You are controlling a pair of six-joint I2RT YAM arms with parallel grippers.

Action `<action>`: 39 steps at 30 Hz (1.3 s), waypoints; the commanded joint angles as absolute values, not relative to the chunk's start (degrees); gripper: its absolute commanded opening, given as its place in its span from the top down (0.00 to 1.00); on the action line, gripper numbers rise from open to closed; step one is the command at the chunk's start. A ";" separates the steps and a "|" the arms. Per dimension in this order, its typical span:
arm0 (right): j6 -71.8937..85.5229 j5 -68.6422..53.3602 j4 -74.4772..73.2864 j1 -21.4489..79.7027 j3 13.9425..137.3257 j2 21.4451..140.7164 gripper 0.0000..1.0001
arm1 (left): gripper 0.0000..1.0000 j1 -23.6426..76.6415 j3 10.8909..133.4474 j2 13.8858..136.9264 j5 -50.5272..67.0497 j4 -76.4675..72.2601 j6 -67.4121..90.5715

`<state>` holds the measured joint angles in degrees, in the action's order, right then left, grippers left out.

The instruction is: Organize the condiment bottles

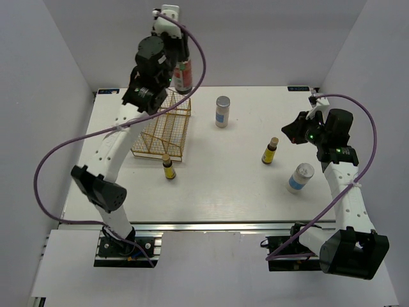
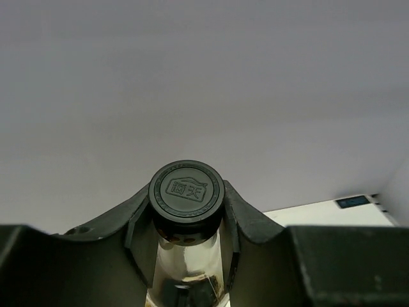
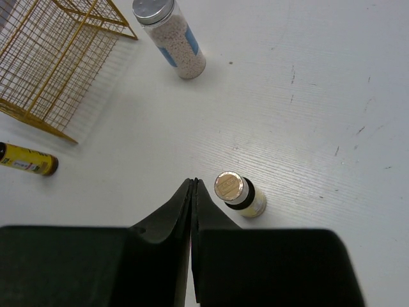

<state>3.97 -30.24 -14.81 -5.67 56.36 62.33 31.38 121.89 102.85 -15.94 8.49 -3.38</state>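
My left gripper [image 1: 179,61] is raised high above the far end of the gold wire rack [image 1: 163,126] and is shut on the tall black-capped, red-labelled bottle [image 1: 183,77]; the left wrist view shows its black cap [image 2: 186,192] between the fingers. My right gripper [image 3: 193,185] is shut and empty, hovering just right of a small yellow bottle [image 3: 240,194] standing at mid-right [image 1: 270,151]. The second yellow bottle [image 1: 168,167] stands by the rack's near end. One white blue-labelled jar [image 1: 222,111] stands at the back centre, the other [image 1: 300,178] at the right.
The gold wire rack lies on the left half of the white table [image 1: 223,192] and also shows in the right wrist view [image 3: 57,57]. White walls enclose the table at back and sides. Purple cables loop from both arms.
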 commanded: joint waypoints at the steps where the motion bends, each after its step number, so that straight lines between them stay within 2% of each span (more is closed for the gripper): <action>1: 3.78 -31.46 -12.39 -6.06 56.95 61.79 0.96 | 1.00 29.01 117.26 92.05 -21.53 5.27 -3.00; 11: 4.04 -32.08 -12.66 -5.98 57.30 62.58 0.96 | 1.00 22.95 109.60 86.92 -28.74 6.50 -4.92; 24: 3.52 -31.29 -13.36 -5.98 57.13 63.02 0.97 | 1.00 12.14 103.97 87.71 -25.32 5.19 -2.20; 30: 3.69 -30.94 -13.36 -5.98 57.22 63.46 0.97 | 1.00 10.37 103.71 89.74 -22.77 5.28 -0.88; 39: 2.90 -30.15 -13.71 -6.06 57.57 63.63 0.97 | 1.00 9.32 94.14 87.98 -19.25 0.88 1.32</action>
<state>3.86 -30.44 -14.87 -5.67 56.36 63.51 9.85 94.74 91.35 -21.69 8.64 -0.10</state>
